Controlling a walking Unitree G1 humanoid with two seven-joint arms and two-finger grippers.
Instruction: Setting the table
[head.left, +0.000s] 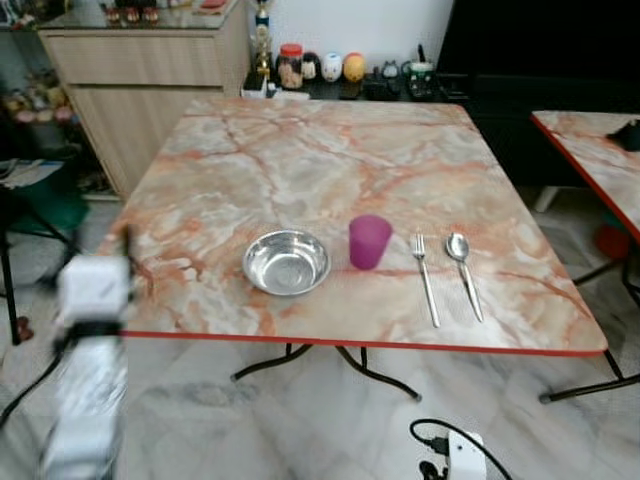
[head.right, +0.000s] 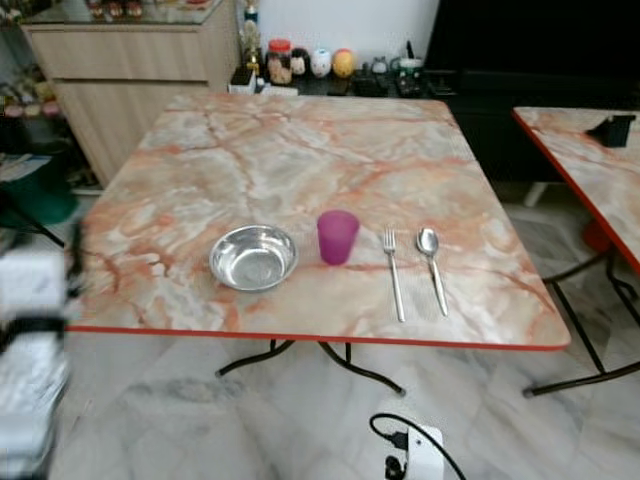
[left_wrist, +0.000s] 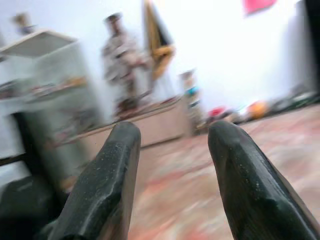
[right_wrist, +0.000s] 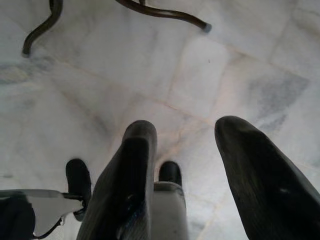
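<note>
— Tool state?
— Left tool (left_wrist: 172, 150) is seen spread, nothing held; right tool (right_wrist: 187, 145) likewise, over floor.
— Cutlery?
— Fork (head.left: 426, 279) and spoon (head.left: 464, 274) are laid parallel on the surface (head.left: 300, 160), heads pointed away, right of cup (head.left: 369, 241) and bowl (head.left: 287, 262).

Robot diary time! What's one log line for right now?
table: bowl, cup, fork, spoon in a row | left gripper: open, raised by table edge | right gripper: open, over floor
</note>
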